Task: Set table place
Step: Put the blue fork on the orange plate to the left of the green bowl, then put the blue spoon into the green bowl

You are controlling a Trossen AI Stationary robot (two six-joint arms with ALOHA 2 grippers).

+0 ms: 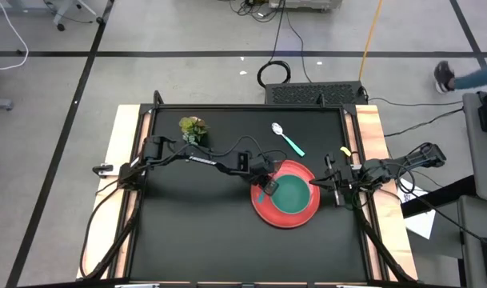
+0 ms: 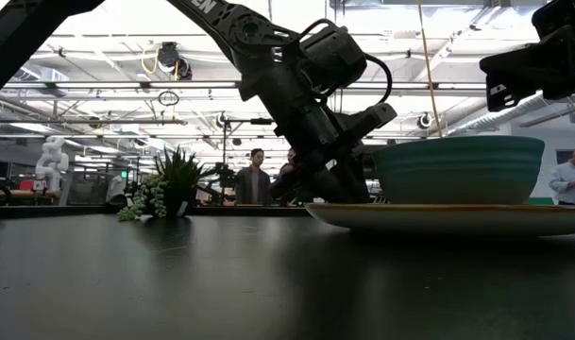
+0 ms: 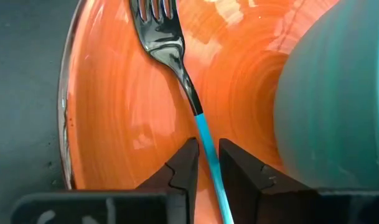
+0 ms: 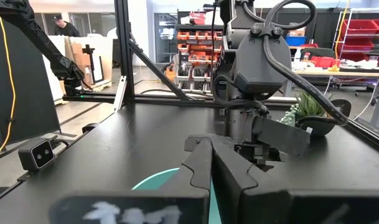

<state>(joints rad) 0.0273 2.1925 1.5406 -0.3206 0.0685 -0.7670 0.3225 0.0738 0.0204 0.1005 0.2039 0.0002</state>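
One fork [image 3: 177, 68] between open left gripper [image 3: 206, 163] jaws over red plate [image 3: 114, 124]; right gripper [image 4: 211, 163] jaws pressed together; no legible writing.

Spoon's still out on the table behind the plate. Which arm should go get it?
Probably the right. Its claw is shut and empty at the plate's right side, on the spoon's side of the table. The left claw is open around the fork over the plate.

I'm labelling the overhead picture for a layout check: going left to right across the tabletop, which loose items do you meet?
Green plant sprig → teal-handled spoon → red plate, carrying the teal bowl. The spoon and plate overlap in span, so their order is loose. The fork sits on the plate between the left tool's open jaws.
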